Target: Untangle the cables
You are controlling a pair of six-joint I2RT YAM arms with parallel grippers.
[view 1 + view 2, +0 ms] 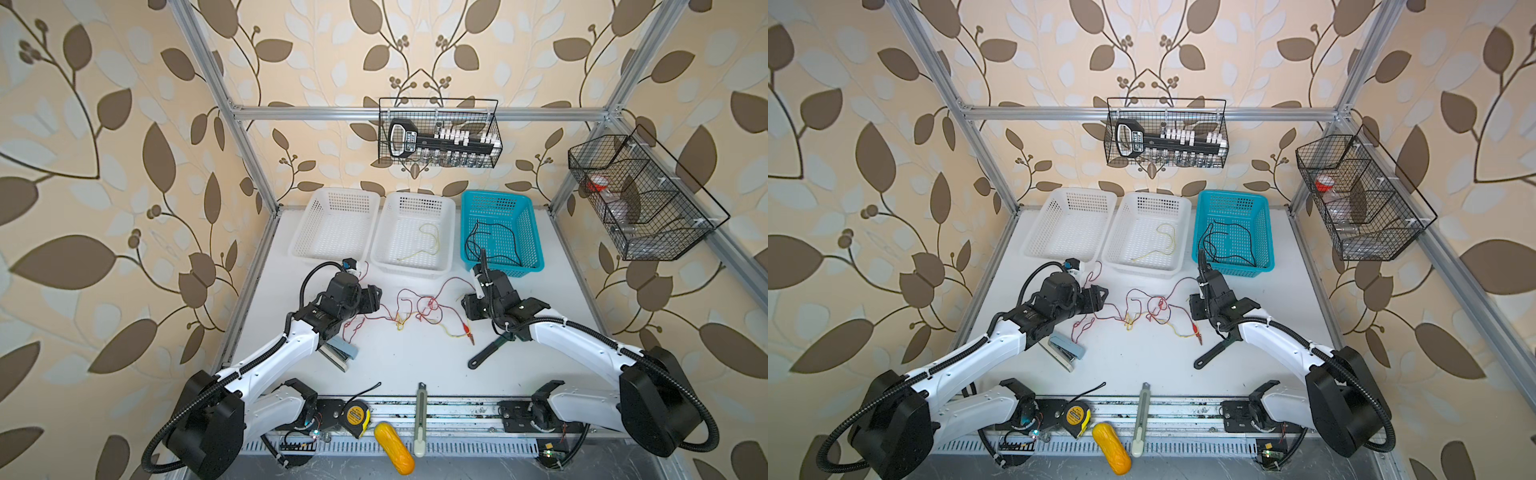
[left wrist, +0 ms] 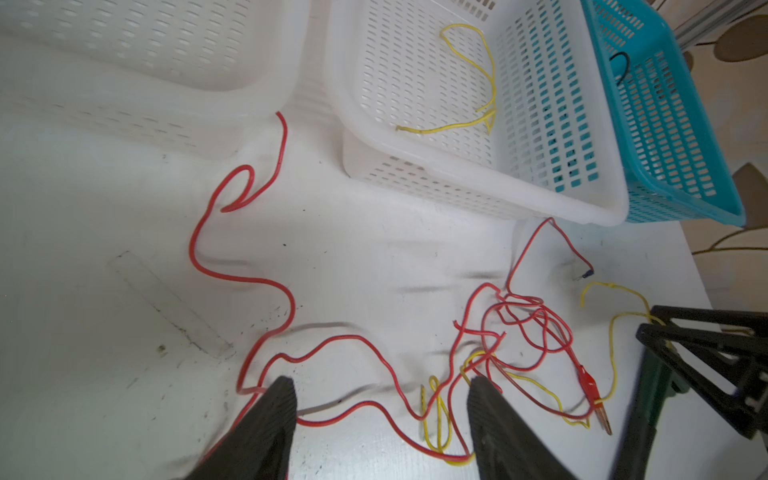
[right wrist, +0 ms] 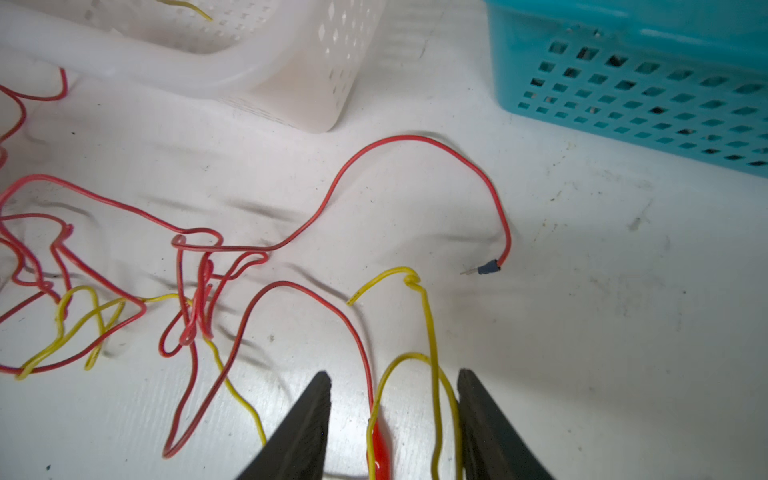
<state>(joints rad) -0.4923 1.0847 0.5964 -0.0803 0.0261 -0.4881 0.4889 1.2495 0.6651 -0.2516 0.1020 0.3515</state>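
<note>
Both w/ jaws apart, holding nothing: left gripper [image 2: 380, 386] straddles a red run, right gripper [image 3: 393, 374] straddles the red clip [image 3: 380, 451], so the red/yellow cables [image 2: 536, 320] lie slack on the surface [image 2: 374, 249] btw them, prob. awaiting a fresh grasp.

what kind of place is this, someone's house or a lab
Most likely a robot test booth, not a home, despite the leafy wallpaper: a left arm and a right arm are mounted at a white table inside a bare metal frame, with plastic baskets and loose cables set out.
</note>
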